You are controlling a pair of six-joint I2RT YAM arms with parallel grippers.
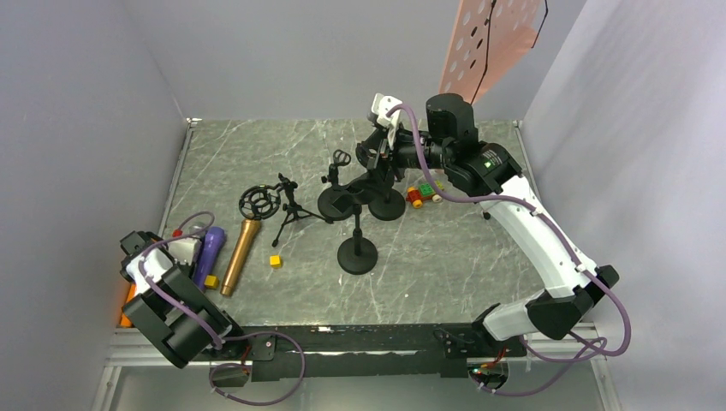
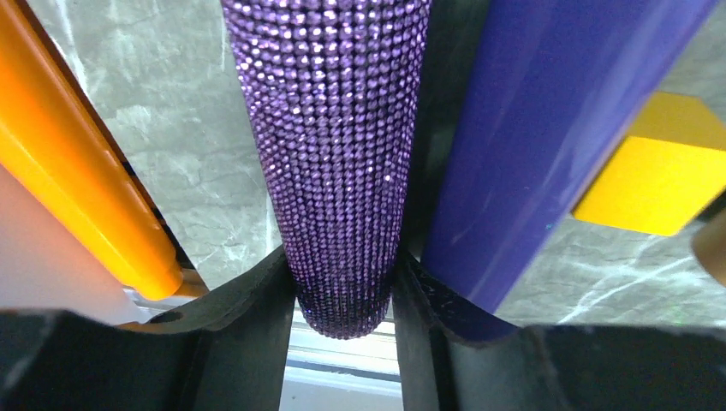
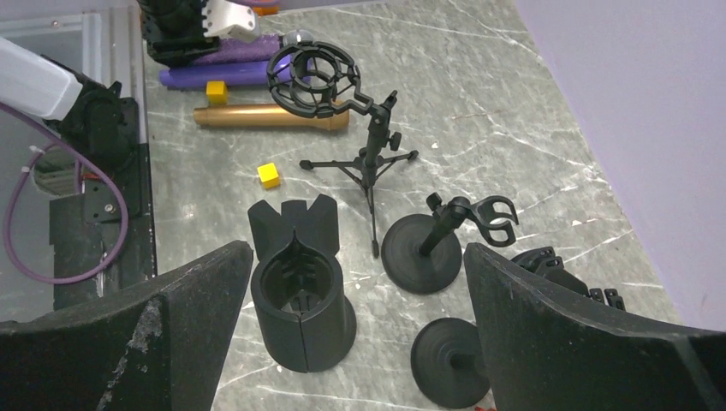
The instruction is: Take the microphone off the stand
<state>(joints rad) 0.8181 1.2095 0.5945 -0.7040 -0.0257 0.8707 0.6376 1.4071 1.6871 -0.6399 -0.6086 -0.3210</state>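
Left wrist view: the left gripper (image 2: 342,282) is grasping the sequin mic (image 2: 334,128) at its narrow tail, one finger pressed to each flank. How firm the hold is I cannot tell. The mic's long axis runs straight out from the gripper, widening as it goes. A blue mic (image 2: 531,128) lies just beside it on one side with a yellow block (image 2: 659,171) past that, and an orange bar (image 2: 77,171) lies on the other. The marbled surface (image 2: 205,171) shows between them.

Top view: the left gripper sits at the near left corner, over the row of things lying there. The sequin mic is mostly hidden under it. A gold mic (image 1: 240,257) lies alongside the blue one, both pointing near-to-far with a slight lean. The right gripper (image 1: 377,158) is far out over the middle back of the surface, above the stands, well apart from the mics.

Right wrist view: the right gripper is released, its fingers spread wide with nothing between them. Below it stand a split holder (image 3: 300,291), a clip stand (image 3: 454,227), a round base (image 3: 449,360) and a tripod (image 3: 368,167) with its shock mount (image 3: 310,79) — every one of them bare.

So the mic looks to be off its stand already and down among the others. The left arm is the one on it, and any next move there — letting go and backing off — would best run along the mic's own axis, as the blue mic and the orange bar crowd both sides
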